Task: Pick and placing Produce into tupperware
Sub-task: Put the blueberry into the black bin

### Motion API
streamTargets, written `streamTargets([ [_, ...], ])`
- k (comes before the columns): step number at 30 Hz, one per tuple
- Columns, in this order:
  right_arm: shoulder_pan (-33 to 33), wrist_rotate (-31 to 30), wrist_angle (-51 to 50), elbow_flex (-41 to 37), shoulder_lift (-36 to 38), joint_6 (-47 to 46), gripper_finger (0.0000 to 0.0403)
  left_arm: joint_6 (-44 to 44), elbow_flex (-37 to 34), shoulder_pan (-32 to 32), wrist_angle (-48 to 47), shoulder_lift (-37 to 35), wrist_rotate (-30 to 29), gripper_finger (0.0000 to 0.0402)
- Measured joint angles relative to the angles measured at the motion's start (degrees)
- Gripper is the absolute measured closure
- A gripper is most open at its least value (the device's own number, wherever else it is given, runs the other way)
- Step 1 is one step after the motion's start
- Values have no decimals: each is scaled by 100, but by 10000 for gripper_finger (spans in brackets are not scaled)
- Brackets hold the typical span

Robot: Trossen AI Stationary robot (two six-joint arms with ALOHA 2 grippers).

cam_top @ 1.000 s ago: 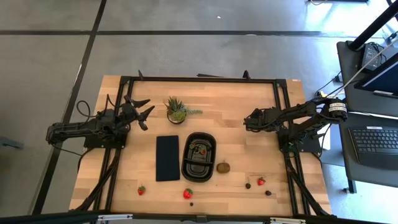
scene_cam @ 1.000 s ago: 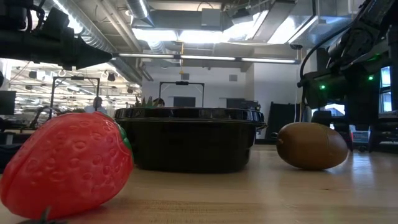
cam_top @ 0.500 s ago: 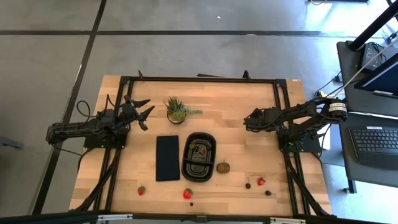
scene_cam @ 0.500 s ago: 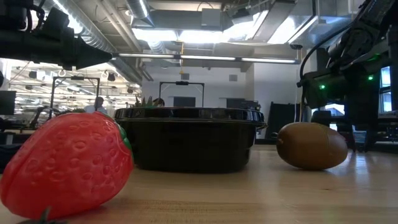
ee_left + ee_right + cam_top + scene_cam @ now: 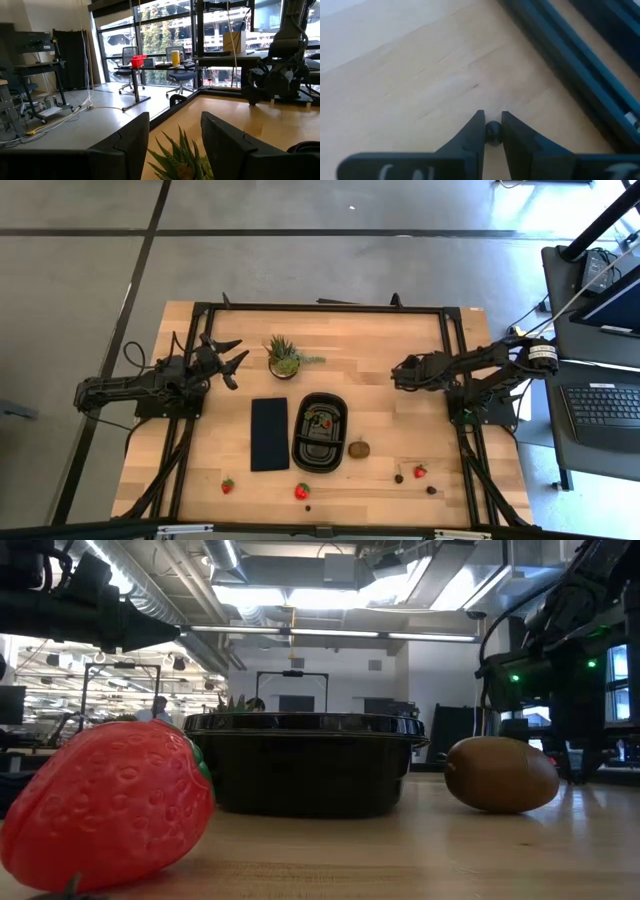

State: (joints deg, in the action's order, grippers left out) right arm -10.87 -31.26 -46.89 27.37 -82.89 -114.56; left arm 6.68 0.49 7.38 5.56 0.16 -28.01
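Right gripper [image 5: 490, 131] clenched on tiny dark berry [image 5: 493, 133], down at table's right side, well apart from tupperware [image 5: 319, 432]. Could roll out of the thin pinch in transit. Left gripper [image 5: 236, 360] released, idle near potted plant [image 5: 285, 356].

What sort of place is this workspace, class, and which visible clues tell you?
Probably an open-plan robotics lab or office: exposed ceiling ducts, office chairs at desks by tall windows, and a laptop beside the wooden table.
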Motion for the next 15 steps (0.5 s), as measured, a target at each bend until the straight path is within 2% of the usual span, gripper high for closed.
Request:
streamTargets([
  [4, 22, 136, -31, 430, 0, 763, 346, 0, -2, -1, 0, 0, 0, 230],
  [7, 24, 59, -89, 869, 0, 1675, 346, 0, -2, 0, 0, -2, 0, 230],
  [12, 260, 36, 557, 1848, 0, 3992, 346, 0, -2, 0, 2, -2, 0, 230],
  [15, 494, 451, 1440, 2415, 2, 5389, 346, 0, -1, 0, 2, -1, 1, 230],
])
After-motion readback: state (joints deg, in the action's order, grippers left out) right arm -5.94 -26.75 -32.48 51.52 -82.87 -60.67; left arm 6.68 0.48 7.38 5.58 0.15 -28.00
